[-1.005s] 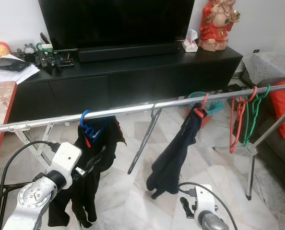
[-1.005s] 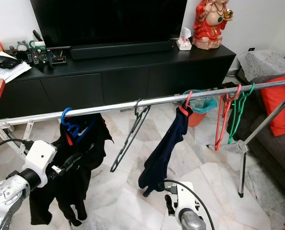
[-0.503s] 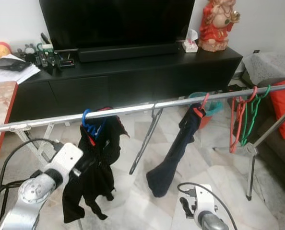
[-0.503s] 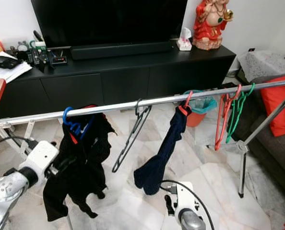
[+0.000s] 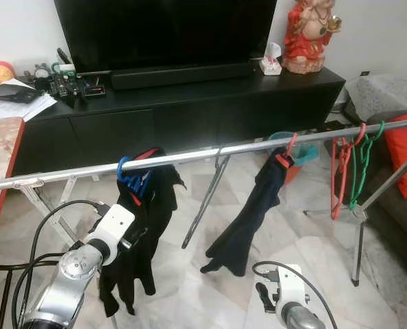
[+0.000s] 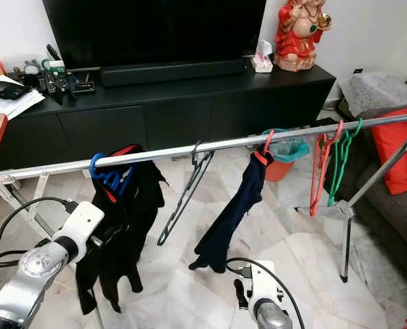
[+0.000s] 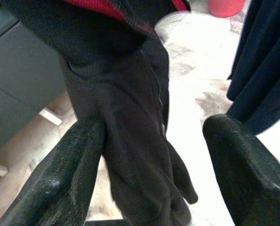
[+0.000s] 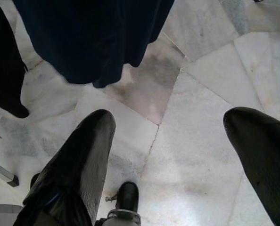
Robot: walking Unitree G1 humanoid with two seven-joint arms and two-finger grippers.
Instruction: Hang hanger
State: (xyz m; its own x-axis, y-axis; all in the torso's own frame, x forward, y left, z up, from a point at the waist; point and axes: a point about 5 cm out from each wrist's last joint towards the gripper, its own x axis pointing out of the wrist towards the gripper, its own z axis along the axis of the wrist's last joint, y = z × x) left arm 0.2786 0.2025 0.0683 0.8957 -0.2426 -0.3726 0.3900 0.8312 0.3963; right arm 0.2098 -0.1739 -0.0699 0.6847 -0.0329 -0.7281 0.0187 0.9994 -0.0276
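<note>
Left gripper (image 7: 152,155), fingers spread wide and holding nothing, faces the black garment (image 5: 145,226). That garment hangs from the blue plastic hanger (image 5: 129,179) hooked on the long silver metal rail (image 5: 190,156). Right gripper (image 8: 177,155), likewise wide apart and empty, points at the pale marble floor (image 8: 201,94).

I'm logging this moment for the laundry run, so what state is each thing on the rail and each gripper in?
blue hanger: hooked on the rail, carrying the black garment
black garment: hanging
black hanger: hooked, bare, tilted
navy garment: hanging from the red hanger
red hanger: hooked
left gripper: jaws open, by the black garment
right gripper: jaws open over floor
</note>
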